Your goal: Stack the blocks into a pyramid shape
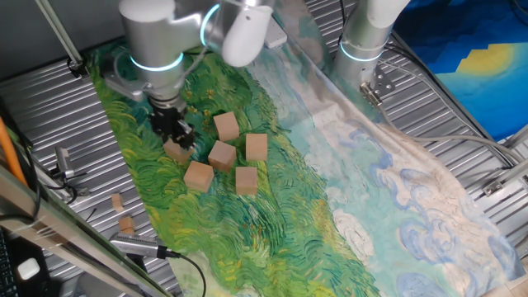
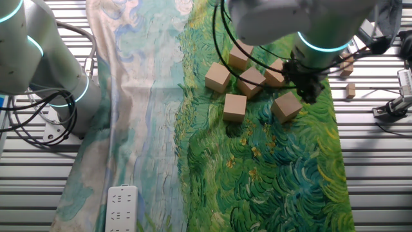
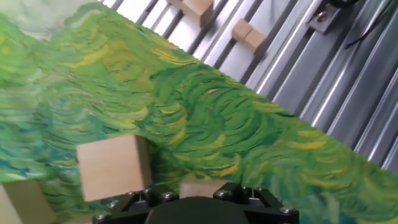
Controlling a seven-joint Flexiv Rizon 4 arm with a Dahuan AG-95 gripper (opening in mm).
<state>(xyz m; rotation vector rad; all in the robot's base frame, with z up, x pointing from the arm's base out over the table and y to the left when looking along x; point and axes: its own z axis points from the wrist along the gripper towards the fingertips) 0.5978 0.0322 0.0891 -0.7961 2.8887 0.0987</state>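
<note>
Jaws: state cannot be told; gripper low over the leftmost of six blocks. Blocks, left to right: clustered unstacked mid-cloth, toward its far left edge. Risk: descending fingers nudging a neighbouring block.

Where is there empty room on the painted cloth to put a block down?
The pale blue and white half of the cloth is bare, and so is the green part below the blocks. It is crowded where the blocks bunch beside the tool.
</note>
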